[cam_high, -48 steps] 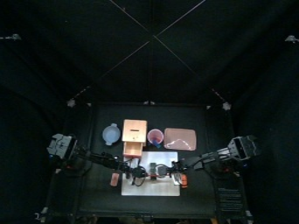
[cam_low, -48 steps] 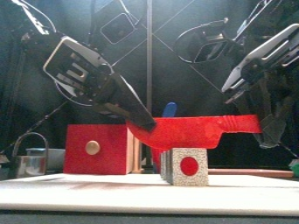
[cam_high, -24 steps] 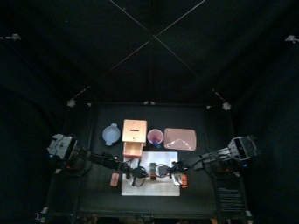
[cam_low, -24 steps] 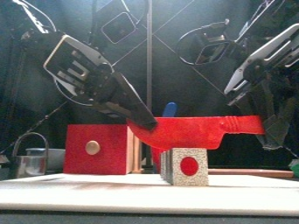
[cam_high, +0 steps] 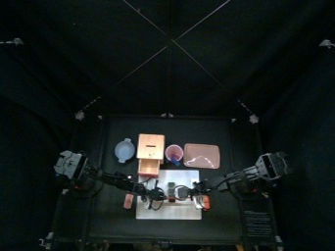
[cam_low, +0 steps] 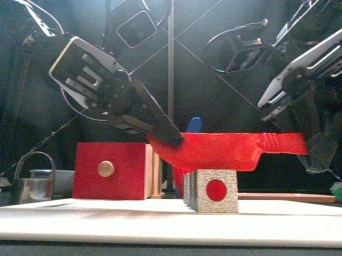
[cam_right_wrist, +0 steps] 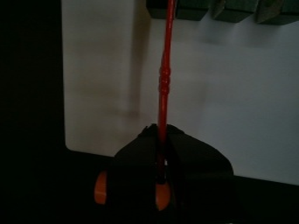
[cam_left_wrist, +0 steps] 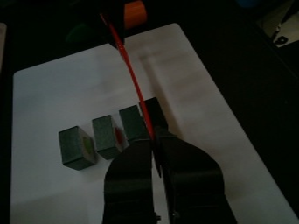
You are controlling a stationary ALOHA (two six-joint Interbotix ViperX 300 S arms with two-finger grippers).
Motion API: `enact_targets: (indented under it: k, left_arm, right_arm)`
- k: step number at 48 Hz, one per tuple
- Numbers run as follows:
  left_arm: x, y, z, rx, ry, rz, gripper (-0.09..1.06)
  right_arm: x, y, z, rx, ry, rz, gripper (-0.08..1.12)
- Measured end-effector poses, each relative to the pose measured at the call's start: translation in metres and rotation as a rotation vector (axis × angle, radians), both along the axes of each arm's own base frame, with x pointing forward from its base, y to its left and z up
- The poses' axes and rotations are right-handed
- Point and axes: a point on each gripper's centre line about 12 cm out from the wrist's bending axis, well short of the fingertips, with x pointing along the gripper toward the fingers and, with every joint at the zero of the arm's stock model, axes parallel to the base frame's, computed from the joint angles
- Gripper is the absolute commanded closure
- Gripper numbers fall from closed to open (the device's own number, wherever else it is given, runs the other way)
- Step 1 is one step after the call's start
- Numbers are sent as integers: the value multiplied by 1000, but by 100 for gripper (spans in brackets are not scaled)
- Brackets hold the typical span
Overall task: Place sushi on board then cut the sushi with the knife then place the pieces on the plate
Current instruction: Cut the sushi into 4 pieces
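A red toy knife hangs level above the white cutting board, blade edge down. My left gripper is shut on its blade end and my right gripper is shut on its handle end. A sushi roll, end-on with a red centre, stands on the board right under the blade. In the left wrist view the knife runs out from my shut left gripper over a row of dark blocks. In the right wrist view the knife leaves my shut right gripper toward the blocks.
Behind the board stand the wooden box with a red drawer front, the red cup with a blue knife, the blue-grey bowl and the pink tray. A small metal pot sits at the far left.
My right gripper has stayed in place on the handle end. The knife, the left gripper and the sushi have hardly moved.
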Motion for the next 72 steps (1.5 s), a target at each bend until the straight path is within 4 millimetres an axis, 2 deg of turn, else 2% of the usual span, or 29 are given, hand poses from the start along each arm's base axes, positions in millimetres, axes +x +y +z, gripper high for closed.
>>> enact_targets:
  k: [8, 19, 55, 72]
  left_arm:
    - [-1, 1, 1, -1, -3, 2, 67]
    - [0, 1, -10, 7, 24, 0, 67]
    - [0, -1, -5, 3, 13, -2, 67]
    - [0, -2, -21, 10, 51, -2, 67]
  right_arm:
    - [0, -2, 1, -8, 0, 1, 71]
    - [3, -1, -4, -1, -2, -6, 71]
    - [3, 1, -6, 21, -15, -22, 71]
    - [4, 1, -20, 19, -1, -28, 71]
